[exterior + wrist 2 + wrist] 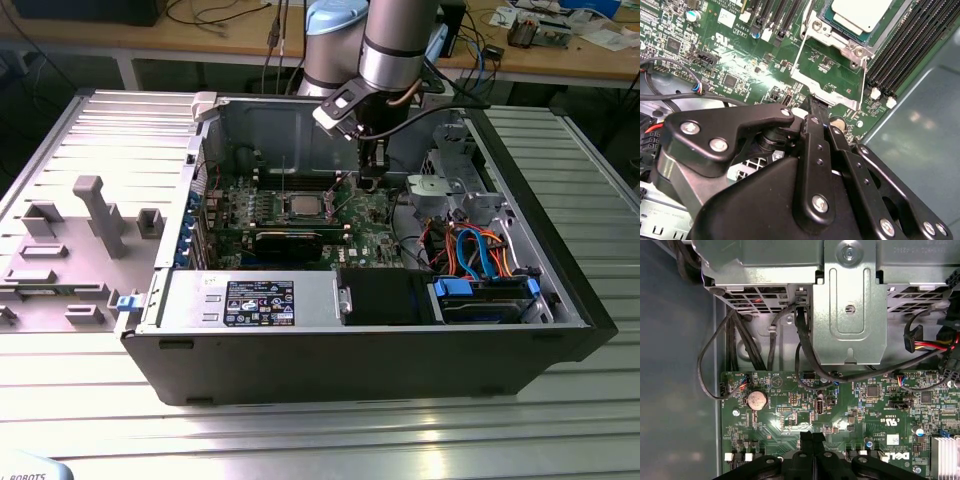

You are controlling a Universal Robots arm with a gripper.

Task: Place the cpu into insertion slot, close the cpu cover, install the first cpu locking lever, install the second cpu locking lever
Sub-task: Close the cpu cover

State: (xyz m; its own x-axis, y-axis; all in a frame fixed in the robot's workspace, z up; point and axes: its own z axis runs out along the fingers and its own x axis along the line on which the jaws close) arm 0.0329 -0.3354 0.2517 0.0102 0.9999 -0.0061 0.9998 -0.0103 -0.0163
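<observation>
The gripper (815, 106) reaches down into the open computer case (350, 350), its two black fingers (812, 135) pressed together with no gap between them. In the second wrist view its tip sits right at the free edge of the cpu cover (840, 100); whether it pinches that edge cannot be told. The cover is swung open, with green circuit board (740, 65) showing through its cut-out. The cpu (860, 12) lies flat in the insertion slot (842, 42), just beyond the cover.
</observation>
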